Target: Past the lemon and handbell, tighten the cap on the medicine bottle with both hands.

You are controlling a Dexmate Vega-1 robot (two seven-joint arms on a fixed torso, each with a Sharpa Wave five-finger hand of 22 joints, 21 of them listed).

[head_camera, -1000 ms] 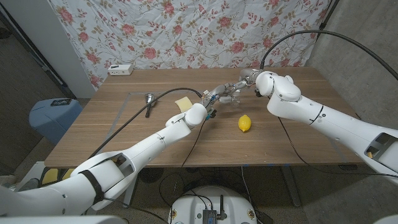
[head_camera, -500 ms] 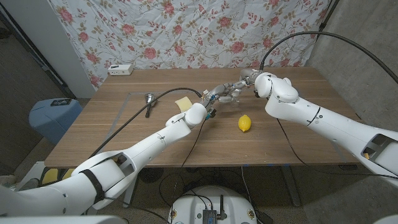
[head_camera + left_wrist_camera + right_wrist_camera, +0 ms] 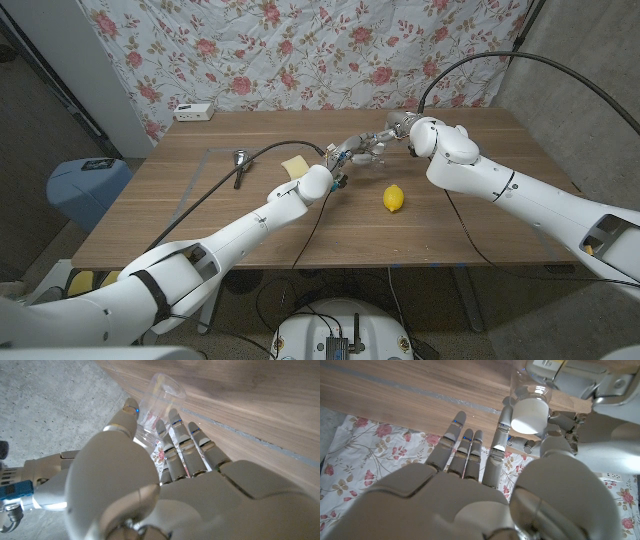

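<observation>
A clear medicine bottle [image 3: 361,153] with a white cap [image 3: 530,415] is held above the table's far middle. My left hand [image 3: 340,168] grips the bottle's clear body [image 3: 161,404] with its fingers wrapped around it. My right hand [image 3: 386,136] comes in from the other side. In the right wrist view my right hand [image 3: 485,490] pinches the cap between thumb and a finger while its other fingers stay spread. The yellow lemon [image 3: 394,198] lies on the table nearer to me. The metal handbell [image 3: 240,160] with a dark handle lies to the left.
A yellow pad [image 3: 295,165] lies beside my left forearm. At the wooden table's [image 3: 200,230] far left edge sits a white box [image 3: 193,111]. A blue bin [image 3: 85,185] stands on the floor to the left. A flowered cloth [image 3: 300,50] hangs behind.
My right arm has shifted a little to the left. Both hands stay on the bottle and the cap.
</observation>
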